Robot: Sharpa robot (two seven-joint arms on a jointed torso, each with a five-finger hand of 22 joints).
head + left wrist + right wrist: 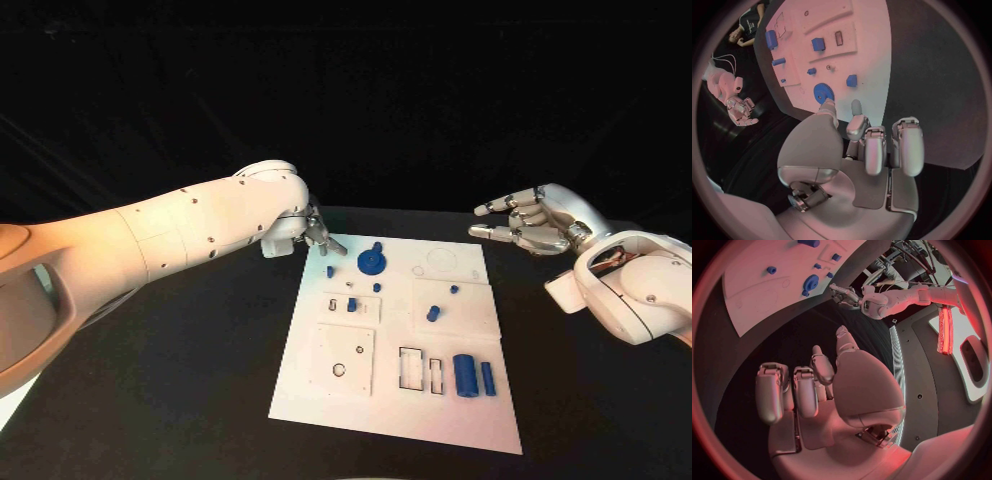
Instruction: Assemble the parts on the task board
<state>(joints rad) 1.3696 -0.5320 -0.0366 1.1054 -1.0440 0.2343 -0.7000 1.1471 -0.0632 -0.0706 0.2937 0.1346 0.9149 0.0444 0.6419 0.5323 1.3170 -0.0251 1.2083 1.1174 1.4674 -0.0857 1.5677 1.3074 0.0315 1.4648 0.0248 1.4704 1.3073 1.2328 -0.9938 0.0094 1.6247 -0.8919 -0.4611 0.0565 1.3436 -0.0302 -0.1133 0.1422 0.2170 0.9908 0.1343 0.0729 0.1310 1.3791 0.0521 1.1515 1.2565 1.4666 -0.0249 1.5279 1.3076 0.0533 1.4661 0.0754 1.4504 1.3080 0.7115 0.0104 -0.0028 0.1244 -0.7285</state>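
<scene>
Black and matte, the bench [173,400] is seen under a flat white rectangular board [462,410] laid at its middle. Shallow rectangular and round recesses are cut into the board's surface. Blue parts are spread over it: one toothed gear [374,262] at the far left, two lying cylinders, a thick one [466,373] and a thin one [489,378], at the near right, one short peg [433,314] near the middle, and several smaller blue pieces around the gear, too small to be told apart.

The left robot hand [315,232], silver and smooth, is held at the board's far left corner, just beside the gear; nothing is held in it. In the left wrist view its fingers [907,145] are seen partly curled side by side, with the thumb tip stretched out close to the gear [824,92]; whether contact is made cannot be told.

The right robot hand [531,222] is raised well apart from the board, beyond its far right corner, with fingers partly curled and nothing grasped. From the right wrist view its empty palm [839,390] is shown, and the gear's [811,282] teeth are less plain there than in the left wrist view.
</scene>
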